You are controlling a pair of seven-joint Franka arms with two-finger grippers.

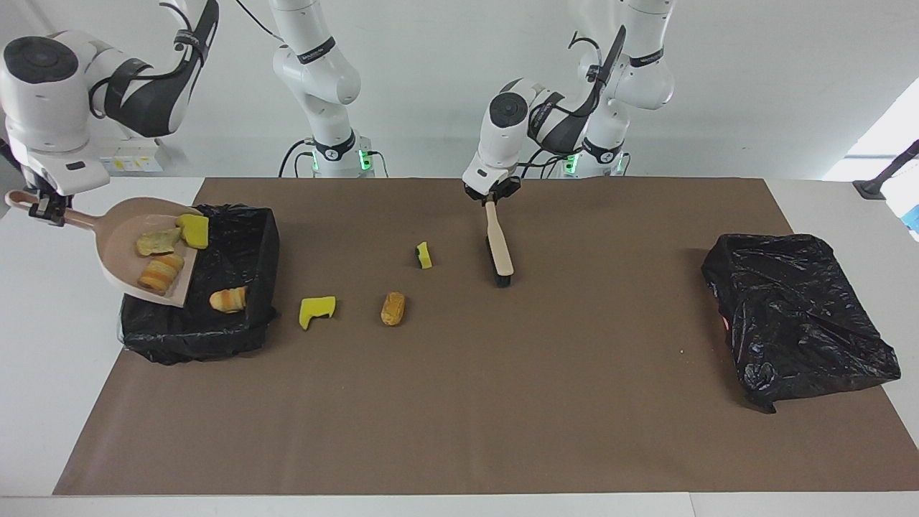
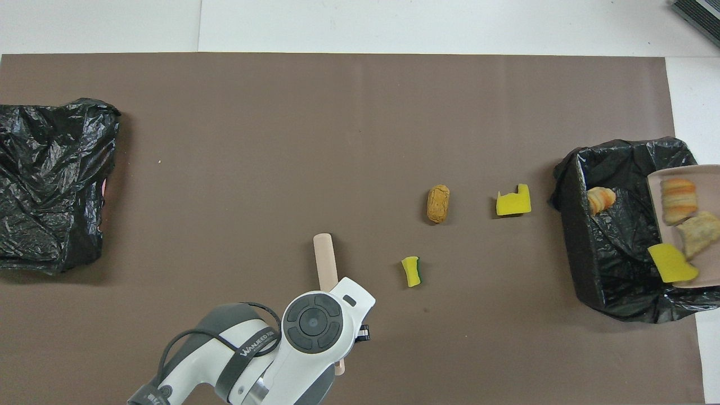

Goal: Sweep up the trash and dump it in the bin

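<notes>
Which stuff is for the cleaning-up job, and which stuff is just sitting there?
For the job: dustpan in the right gripper; brush in the left gripper; black-lined bin; trash pieces in the pan; one chunk in the bin; yellow sponge bit, bread chunk and green-backed sponge bit on the mat.

Just lying about: crumpled black bag at the left arm's end.

Crumpled black plastic bag (image 1: 798,314) on the brown mat (image 1: 546,402), perhaps covering something
</notes>
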